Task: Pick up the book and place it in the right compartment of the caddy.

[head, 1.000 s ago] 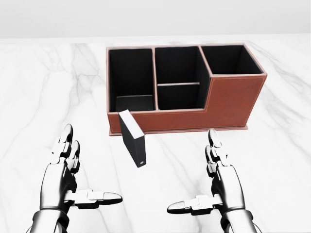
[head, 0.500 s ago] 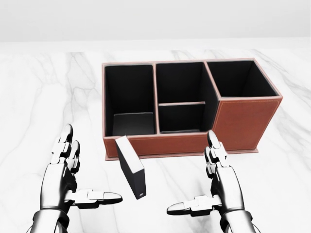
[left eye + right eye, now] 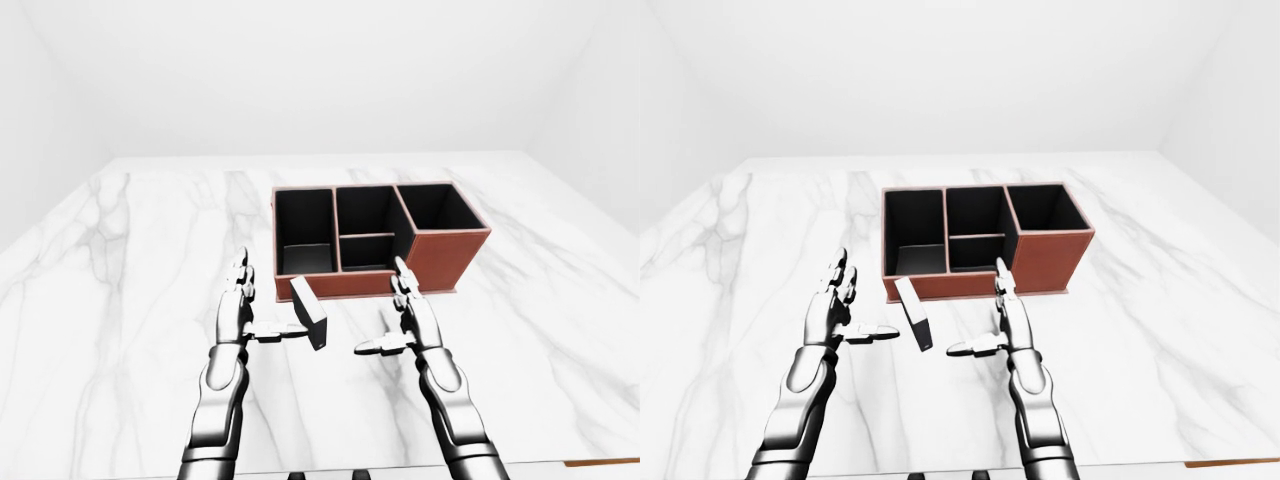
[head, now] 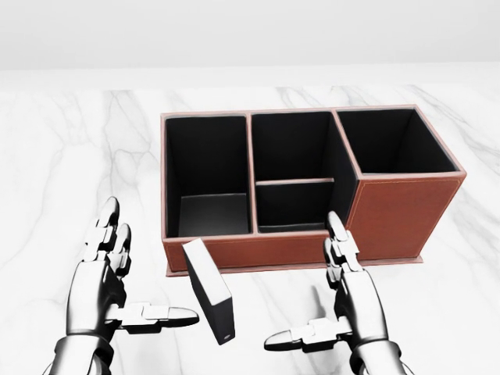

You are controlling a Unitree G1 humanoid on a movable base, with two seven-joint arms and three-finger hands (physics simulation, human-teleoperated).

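A black book (image 4: 209, 291) stands upright on the marble table (image 4: 70, 156), just below the caddy's left end in the head view. The reddish-brown caddy (image 4: 391, 215) has black-lined compartments: a large left one, two small middle ones and a taller right one (image 4: 394, 141), which holds nothing. My left hand (image 4: 117, 293) is open, left of the book, thumb pointing toward it without touching. My right hand (image 4: 332, 312) is open to the right of the book, its fingertips (image 4: 336, 226) overlapping the caddy's near wall in the head view.
The marble table stretches wide to both sides in the left-eye view, with its near edge (image 3: 330, 468) at the bottom. A pale wall (image 3: 320, 70) rises behind the table's top edge. Nothing else stands on the table.
The whole picture has shifted: the camera has moved closer, so caddy and book sit lower and larger in the head view. Both hands keep the same open pose.
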